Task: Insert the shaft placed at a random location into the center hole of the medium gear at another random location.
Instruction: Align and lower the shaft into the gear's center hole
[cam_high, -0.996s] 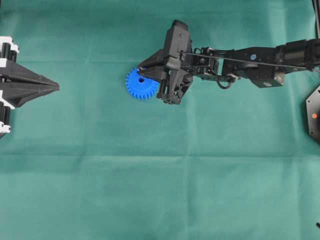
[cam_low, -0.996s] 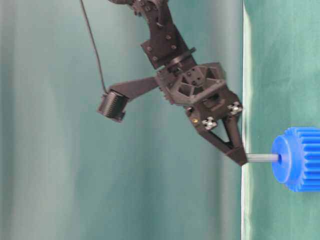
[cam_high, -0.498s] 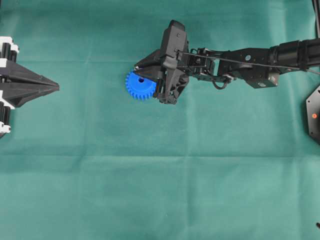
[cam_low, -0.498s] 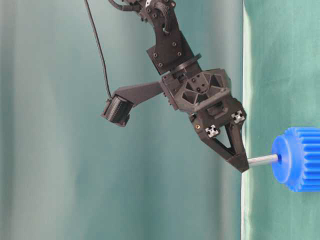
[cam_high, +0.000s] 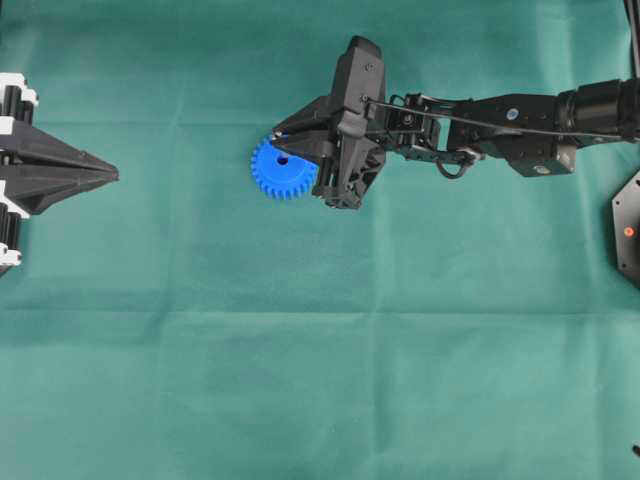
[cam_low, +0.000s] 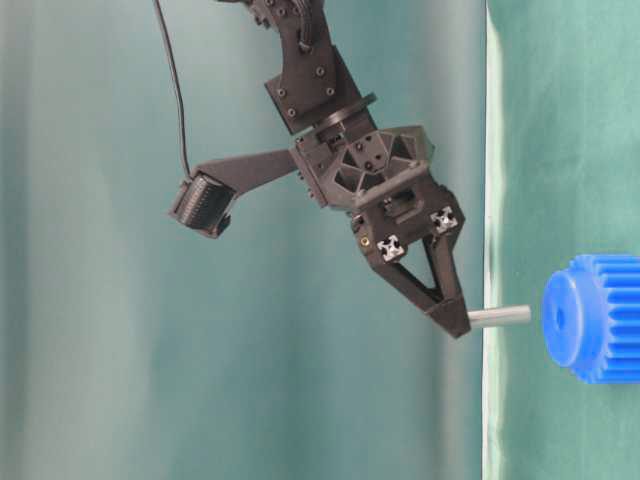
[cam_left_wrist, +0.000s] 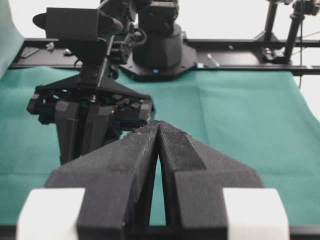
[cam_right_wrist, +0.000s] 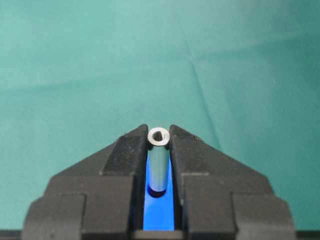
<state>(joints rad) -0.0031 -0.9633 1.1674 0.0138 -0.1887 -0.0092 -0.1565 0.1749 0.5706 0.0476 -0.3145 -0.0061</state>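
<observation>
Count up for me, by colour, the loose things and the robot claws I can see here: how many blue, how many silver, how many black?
Blue: 1, the medium gear
Silver: 1, the shaft, clamped in the right gripper just off the gear
Black: 2, the right gripper and the left gripper
Total: 4

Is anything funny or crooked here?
Nothing is broken or spilled. The right gripper pinches the shaft straight, its tip just short of the medium gear, not in the center hole yet. The left gripper is shut and empty.
</observation>
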